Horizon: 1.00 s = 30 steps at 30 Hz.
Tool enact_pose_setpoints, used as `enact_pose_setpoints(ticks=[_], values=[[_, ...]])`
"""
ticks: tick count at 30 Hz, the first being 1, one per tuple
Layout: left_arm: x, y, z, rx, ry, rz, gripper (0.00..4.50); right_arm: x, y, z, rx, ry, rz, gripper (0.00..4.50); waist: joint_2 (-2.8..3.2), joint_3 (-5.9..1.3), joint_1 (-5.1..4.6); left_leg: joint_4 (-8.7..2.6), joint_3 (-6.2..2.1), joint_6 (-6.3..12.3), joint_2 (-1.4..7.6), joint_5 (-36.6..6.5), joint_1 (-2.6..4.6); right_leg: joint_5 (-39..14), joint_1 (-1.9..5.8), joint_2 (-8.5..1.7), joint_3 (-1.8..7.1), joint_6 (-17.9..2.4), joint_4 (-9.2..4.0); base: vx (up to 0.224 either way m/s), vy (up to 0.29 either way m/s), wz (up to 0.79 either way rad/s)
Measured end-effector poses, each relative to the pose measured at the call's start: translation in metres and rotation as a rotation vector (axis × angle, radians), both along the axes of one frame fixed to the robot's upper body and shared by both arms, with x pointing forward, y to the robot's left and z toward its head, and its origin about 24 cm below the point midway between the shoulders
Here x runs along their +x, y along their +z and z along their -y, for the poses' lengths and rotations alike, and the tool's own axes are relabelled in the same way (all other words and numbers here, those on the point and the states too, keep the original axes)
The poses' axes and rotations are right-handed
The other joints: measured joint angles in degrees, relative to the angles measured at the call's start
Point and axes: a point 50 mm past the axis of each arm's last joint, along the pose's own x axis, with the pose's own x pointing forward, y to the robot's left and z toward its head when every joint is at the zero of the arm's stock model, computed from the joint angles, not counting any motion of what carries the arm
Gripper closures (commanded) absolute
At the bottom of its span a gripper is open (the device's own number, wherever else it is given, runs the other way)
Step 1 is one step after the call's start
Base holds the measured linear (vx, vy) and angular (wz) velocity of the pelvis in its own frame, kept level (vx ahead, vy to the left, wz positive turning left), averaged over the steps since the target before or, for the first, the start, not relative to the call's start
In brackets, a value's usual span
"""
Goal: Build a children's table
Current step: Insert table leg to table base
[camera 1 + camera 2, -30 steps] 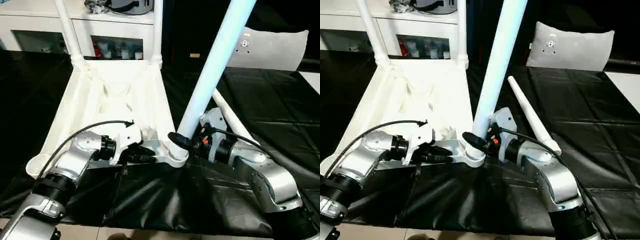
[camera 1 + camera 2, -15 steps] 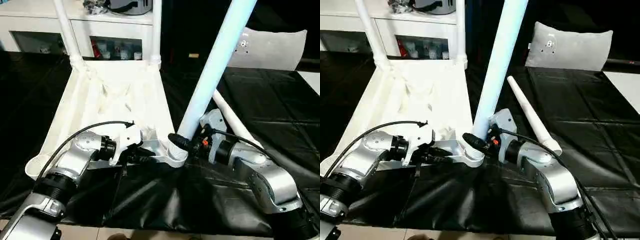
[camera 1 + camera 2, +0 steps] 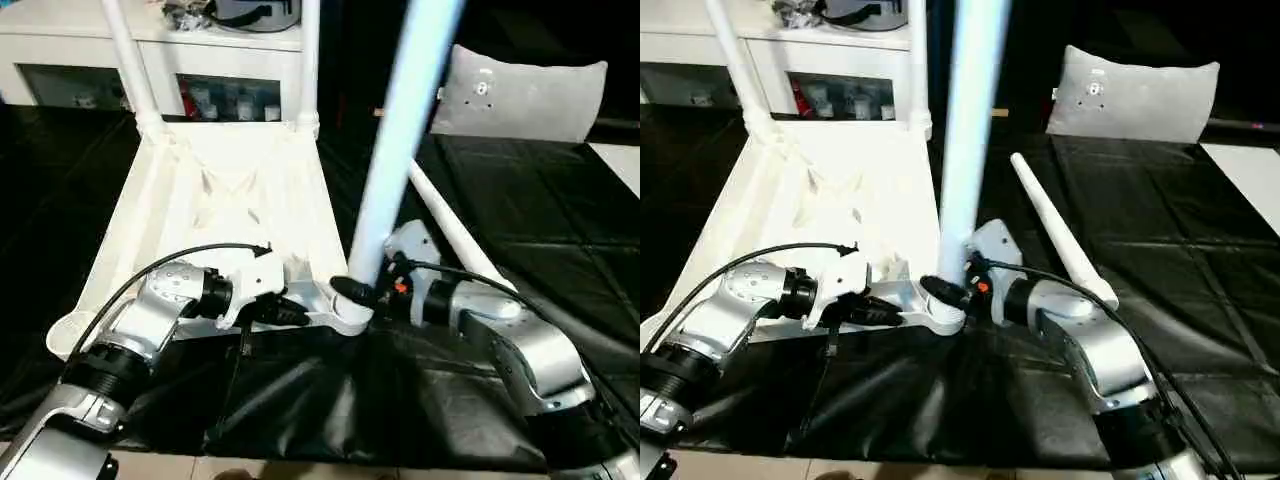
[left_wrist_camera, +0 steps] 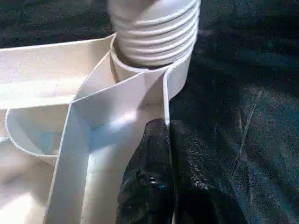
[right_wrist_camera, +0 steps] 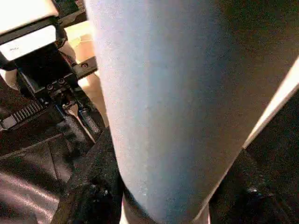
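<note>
The white tabletop (image 3: 220,200) lies underside up on a black cloth. Two legs (image 3: 125,60) (image 3: 310,60) stand in its far corner sockets. My right gripper (image 3: 360,292) is shut on a third leg (image 3: 395,150) just above its ribbed end (image 4: 154,32), which sits in the near right socket (image 3: 350,318). That leg rises almost upright, leaning slightly right. My left gripper (image 3: 290,312) is shut on the tabletop's near rim beside that socket, its fingers (image 4: 149,177) pinching the thin wall. A fourth leg (image 3: 450,235) lies loose on the cloth behind my right arm.
A white cabinet (image 3: 230,45) stands behind the tabletop. A grey cushion (image 3: 520,95) leans at the back right. The black cloth (image 3: 560,200) covers the surface to the right. The near left socket (image 3: 65,335) holds nothing.
The held leg has swung from a strong lean to the right to nearly upright. My left gripper has shut on the rim near the socket.
</note>
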Motion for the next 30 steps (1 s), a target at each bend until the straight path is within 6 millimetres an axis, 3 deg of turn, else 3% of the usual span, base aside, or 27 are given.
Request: enact_pose_setpoints(ticks=[5, 14, 19, 23, 30], values=[[-0.002, 0.001, 0.003, 0.018, -0.031, 0.015, 4.5, 0.003, -0.002, 0.001, -0.012, 0.019, -0.013, 2.6, -0.49, -0.28, 0.1, -0.12, 0.06, 0.03, 0.0, -0.03, 0.0, -0.05, 0.03, 0.0, -0.02, -0.24, -0.05, 0.0, 0.0, 0.0], [0.0, 0.001, 0.007, 0.0, -0.023, 0.028, 4.5, 0.002, -0.01, 0.012, 0.086, -0.023, -0.067, 2.6, -0.55, -0.33, 0.44, -0.12, 0.04, 0.03, -0.02, -0.03, 0.01, -0.09, 0.07, -0.03, -0.02, -0.18, -0.07, 0.0, 0.0, 0.0], [0.0, 0.0, 0.008, -0.01, -0.011, 0.023, 4.5, -0.003, -0.018, 0.02, 0.175, -0.086, -0.091, 2.6, -0.36, -0.32, 0.84, -0.13, 0.03, 0.04, -0.02, -0.03, -0.01, -0.06, 0.12, -0.04, -0.04, -0.24, -0.15, 0.0, 0.0, 0.0], [0.0, -0.002, 0.008, -0.014, -0.01, 0.013, 4.5, -0.01, -0.023, 0.022, 0.206, -0.099, -0.073, 2.6, 0.12, -0.49, 0.9, -0.2, 0.02, 0.06, -0.02, -0.05, 0.0, -0.07, 0.14, -0.03, -0.05, -0.23, -0.24, 0.0, 0.0, 0.0], [0.0, -0.002, 0.007, -0.006, -0.012, 0.012, 4.5, -0.013, -0.019, 0.012, 0.028, -0.016, 0.053, 2.6, 0.51, -0.69, 0.8, -0.36, 0.02, 0.06, -0.02, -0.05, 0.14, -0.18, 0.23, -0.02, -0.05, -0.03, -0.33, 0.0, 0.0, 0.0]])
